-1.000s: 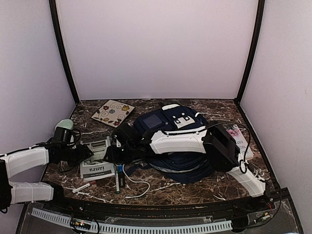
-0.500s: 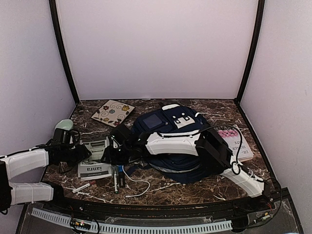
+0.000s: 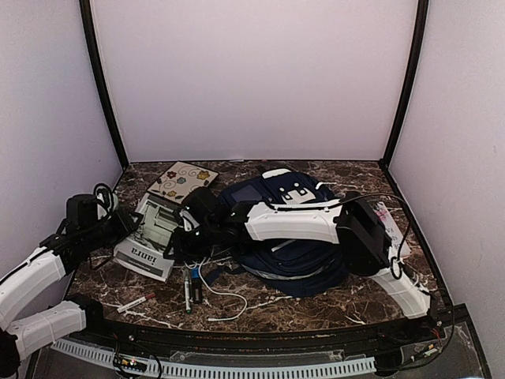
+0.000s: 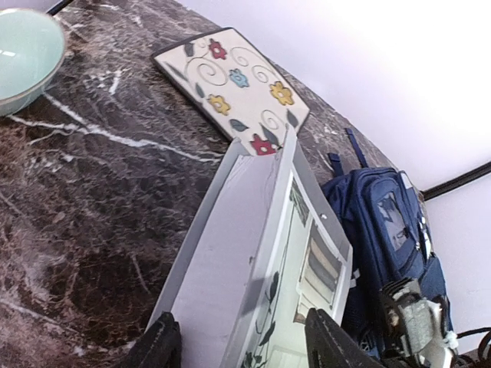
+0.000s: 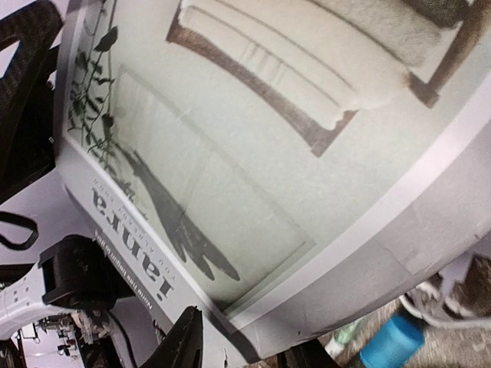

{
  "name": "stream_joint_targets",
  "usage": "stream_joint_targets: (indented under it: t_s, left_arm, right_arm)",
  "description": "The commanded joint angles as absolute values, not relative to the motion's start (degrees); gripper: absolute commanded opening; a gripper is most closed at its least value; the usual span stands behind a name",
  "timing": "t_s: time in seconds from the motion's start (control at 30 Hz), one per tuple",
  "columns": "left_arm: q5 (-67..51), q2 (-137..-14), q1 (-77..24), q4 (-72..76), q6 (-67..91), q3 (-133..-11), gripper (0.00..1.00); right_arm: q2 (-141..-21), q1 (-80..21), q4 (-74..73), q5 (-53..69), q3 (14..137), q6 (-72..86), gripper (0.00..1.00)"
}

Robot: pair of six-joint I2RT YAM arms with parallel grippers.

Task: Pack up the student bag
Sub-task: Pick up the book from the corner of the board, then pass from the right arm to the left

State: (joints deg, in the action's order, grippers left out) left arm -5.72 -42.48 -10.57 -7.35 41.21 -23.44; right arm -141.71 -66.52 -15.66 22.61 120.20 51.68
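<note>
The navy blue student bag (image 3: pixel 293 270) lies flat at mid-table, its white patch toward the back; it also shows in the left wrist view (image 4: pixel 380 230). A grey-white book (image 3: pixel 150 241) with "janra" on its front cover is held tilted above the table left of the bag. My left gripper (image 3: pixel 126 225) grips its left end, and its fingers (image 4: pixel 163 345) straddle the book (image 4: pixel 253 253). My right gripper (image 3: pixel 185 237) reaches across the bag and holds the book's right corner (image 5: pixel 253 176) between its fingers (image 5: pixel 184 337).
A floral tile (image 3: pixel 183 181) lies at the back left and a mint bowl (image 4: pixel 23 54) near the left wall. Pens (image 3: pixel 189 288), a white cable (image 3: pixel 225 298) and a small marker (image 3: pixel 136 302) lie in front. A pink book (image 3: pixel 387 215) peeks out at right.
The book has gone from lying flat to lifted and tilted, shifted back and left. The left arm has risen and pulled back; the right gripper has followed the book.
</note>
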Motion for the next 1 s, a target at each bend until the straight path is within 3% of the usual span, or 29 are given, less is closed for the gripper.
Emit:
stream_joint_targets:
  t_s: [0.0,0.2,0.4,0.63,0.77,0.97]
  left_arm:
    - [-18.4,-46.1,-17.7,-5.3,43.9,-25.1,0.58]
    - [-16.1,-54.0,-30.7,6.0,46.1,-27.0,0.56]
    - [-16.4,-73.0,-42.8,16.4,43.4,-33.7,0.56]
    - [-17.2,-88.0,-44.6,17.2,39.6,-38.7,0.56]
    - [-18.5,-90.9,-44.8,16.1,37.6,-39.9,0.56]
    - [-17.3,-91.5,-45.3,15.5,36.4,-40.3,0.57]
  right_arm:
    - [-128.9,-67.3,1.9,19.8,115.8,47.2,0.33]
    - [-115.7,-66.9,4.2,12.7,99.3,45.5,0.35]
    - [-103.1,-66.2,6.3,4.2,78.5,47.4,0.36]
    - [-91.8,-65.5,2.7,-2.0,55.7,55.8,0.38]
    - [-85.2,-64.6,-2.0,-4.0,52.8,55.6,0.44]
    - [-82.3,-60.4,-15.8,-6.6,58.5,50.7,0.63]
